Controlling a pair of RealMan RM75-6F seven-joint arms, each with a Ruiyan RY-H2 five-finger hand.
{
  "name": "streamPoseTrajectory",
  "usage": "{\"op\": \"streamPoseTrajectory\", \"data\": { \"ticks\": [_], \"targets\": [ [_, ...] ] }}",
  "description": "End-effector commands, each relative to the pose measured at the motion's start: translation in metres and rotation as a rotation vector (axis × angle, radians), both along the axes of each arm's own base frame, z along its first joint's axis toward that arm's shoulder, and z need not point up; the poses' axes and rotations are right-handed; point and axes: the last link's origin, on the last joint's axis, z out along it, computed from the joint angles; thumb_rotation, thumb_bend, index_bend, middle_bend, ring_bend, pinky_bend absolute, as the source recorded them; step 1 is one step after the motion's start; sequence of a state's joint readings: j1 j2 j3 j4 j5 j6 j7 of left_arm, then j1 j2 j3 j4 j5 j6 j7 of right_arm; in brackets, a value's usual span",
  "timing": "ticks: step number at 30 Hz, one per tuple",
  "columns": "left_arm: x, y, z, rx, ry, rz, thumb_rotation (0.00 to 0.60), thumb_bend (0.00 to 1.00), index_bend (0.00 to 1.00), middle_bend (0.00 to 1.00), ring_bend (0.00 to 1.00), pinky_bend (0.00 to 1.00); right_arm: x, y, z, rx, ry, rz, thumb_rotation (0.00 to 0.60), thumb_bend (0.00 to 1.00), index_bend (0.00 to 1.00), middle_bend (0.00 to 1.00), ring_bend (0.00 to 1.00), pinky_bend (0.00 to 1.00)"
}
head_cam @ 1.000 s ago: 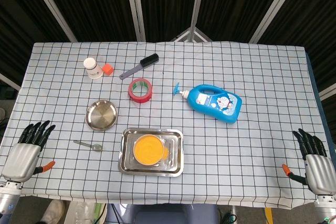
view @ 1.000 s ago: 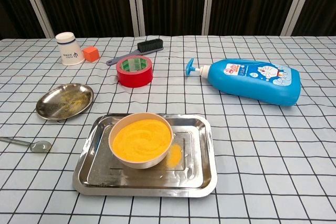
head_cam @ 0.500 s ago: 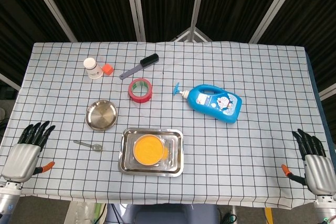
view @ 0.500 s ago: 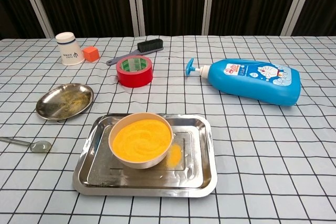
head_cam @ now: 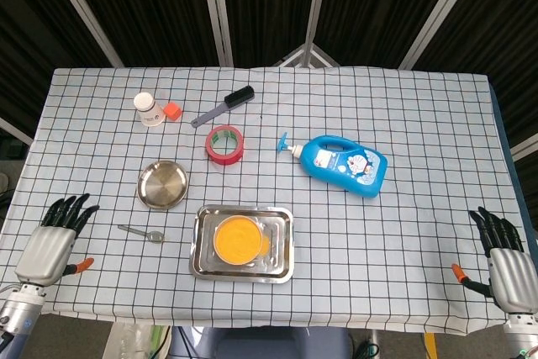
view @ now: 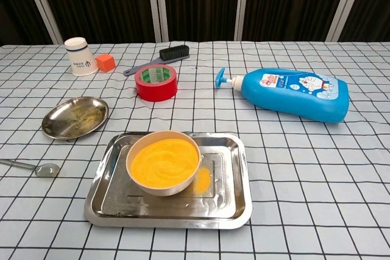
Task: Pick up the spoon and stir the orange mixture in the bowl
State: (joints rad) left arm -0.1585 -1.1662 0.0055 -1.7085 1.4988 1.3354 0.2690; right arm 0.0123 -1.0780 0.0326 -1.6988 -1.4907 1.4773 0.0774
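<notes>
Steel spoon (head_cam: pixel 142 231) lies flat on the checked cloth, bowl end toward the tray (head_cam: pixel 202 261), just left of it, so my left hand (head_cam: pixel 52 244) gets it; that hand is empty, fingers spread, near the table edge. Right hand (head_cam: pixel 506 258) empty too, parked far right. Orange mixture (view: pixel 164 161) looks thick, in a round beige bowl (view: pixel 140 184) inside the shiny tray.

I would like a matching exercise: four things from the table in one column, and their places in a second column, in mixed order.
Things:
1. spoon
2. bowl
3. blue bottle
4. paper cup

Places:
A. inside the steel tray
B. lying on its side, right of the red tape roll
C. upside down beside the orange cube
D. on the cloth, left of the tray

Pairs: 1-D, 2-A, 3-B, 4-C
</notes>
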Motion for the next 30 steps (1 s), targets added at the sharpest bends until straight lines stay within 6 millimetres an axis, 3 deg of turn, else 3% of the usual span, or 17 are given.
{"op": "streamPoseTrajectory", "data": {
  "ticks": [1, 8, 15, 21, 30],
  "targets": [
    [0.003, 0.011, -0.010, -0.037, -0.009, 0.032, 0.600, 0.25, 0.35, 0.00, 0.00, 0.03, 0.000, 0.000, 0.000, 0.001, 0.001, 0.001, 0.600, 0.31, 0.00, 0.00, 0.00, 0.00],
    [0.003, 0.040, -0.034, -0.073, 0.096, 0.026, 0.600, 0.37, 0.46, 0.00, 0.00, 0.03, 0.000, 0.000, 0.000, -0.004, -0.004, -0.004, 0.600, 0.31, 0.00, 0.00, 0.00, 0.00],
    [0.004, 0.059, -0.062, -0.091, 0.215, -0.020, 0.600, 0.41, 0.49, 0.00, 0.00, 0.03, -0.001, -0.001, 0.000, -0.004, -0.007, -0.009, 0.600, 0.31, 0.00, 0.00, 0.00, 0.00],
    [-0.001, 0.066, -0.082, -0.122, 0.284, -0.028, 0.600, 0.41, 0.49, 0.00, 0.00, 0.03, -0.001, -0.001, 0.000, -0.001, -0.011, -0.011, 0.600, 0.31, 0.00, 0.00, 0.00, 0.00],
    [-0.004, 0.072, -0.096, -0.142, 0.303, -0.026, 0.600, 0.42, 0.51, 0.00, 0.00, 0.03, -0.002, -0.003, -0.001, 0.004, -0.013, -0.016, 0.600, 0.31, 0.00, 0.00, 0.00, 0.00]
  ]
}}
